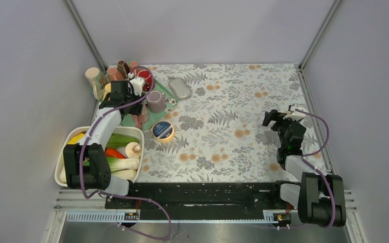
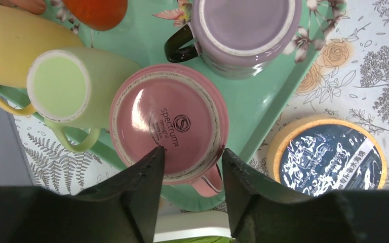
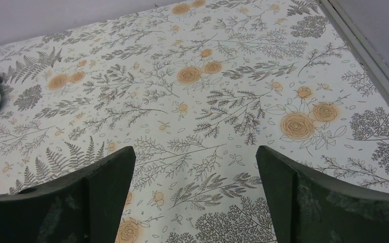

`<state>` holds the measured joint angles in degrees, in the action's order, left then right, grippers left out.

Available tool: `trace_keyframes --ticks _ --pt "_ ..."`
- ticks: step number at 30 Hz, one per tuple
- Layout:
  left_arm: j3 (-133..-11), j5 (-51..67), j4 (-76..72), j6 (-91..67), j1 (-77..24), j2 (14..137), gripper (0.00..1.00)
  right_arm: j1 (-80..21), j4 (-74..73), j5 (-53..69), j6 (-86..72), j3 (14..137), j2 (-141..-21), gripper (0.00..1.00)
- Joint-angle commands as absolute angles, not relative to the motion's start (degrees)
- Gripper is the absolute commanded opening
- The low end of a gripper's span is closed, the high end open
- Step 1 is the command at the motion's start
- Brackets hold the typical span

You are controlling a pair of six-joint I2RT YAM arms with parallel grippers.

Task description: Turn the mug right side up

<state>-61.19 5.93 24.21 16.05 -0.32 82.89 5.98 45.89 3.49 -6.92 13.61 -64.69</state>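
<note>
The left hand (image 2: 192, 152) hangs open, holding nothing, directly above a pink mug (image 2: 169, 124) that stands upside down on a green tray (image 2: 147, 45) at the far left of the counter (image 3: 207, 76). The mug's base faces straight up in view of the wrist camera, so its long axis runs vertically, at a slant to the hand's approach. Its handle (image 2: 207, 185) sticks out on the near side and shows low in the gap between the two dark fingers (image 2: 142, 177).

The gap between the fingers looks narrower than the mug's base. By that reading, the hand must either spread wider before it comes down or take the mug by its handle or wall.

Neighbours crowd the mug. A pale green mug (image 2: 61, 86) sits just beside it on the left, and a yellow one (image 2: 10, 50) lies beyond that. A purple mug (image 2: 245, 30), also base up, stands on the far side. A round tin with a blue label (image 2: 329, 157) sits off the tray to the right.

The right hand (image 3: 195, 157) hovers with its fingers wide apart over bare floral counter, well away from the tray. The left arm is plainly the nearer one for this job.
</note>
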Motion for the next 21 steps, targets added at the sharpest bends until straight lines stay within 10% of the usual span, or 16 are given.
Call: trace_keyframes --ticks 1,14,21 --pt "-57.34 4.56 25.09 14.63 0.00 82.85 0.52 5.54 46.67 2.48 -6.68 15.79 -65.38 0.99" --pt "-56.96 4.96 28.29 12.75 1.96 69.28 0.73 5.54 45.38 3.48 -6.56 16.93 -67.18 0.99" --pt "-52.20 8.02 26.44 12.63 5.62 75.70 0.52 5.53 45.29 3.90 -6.59 17.27 -68.05 0.99"
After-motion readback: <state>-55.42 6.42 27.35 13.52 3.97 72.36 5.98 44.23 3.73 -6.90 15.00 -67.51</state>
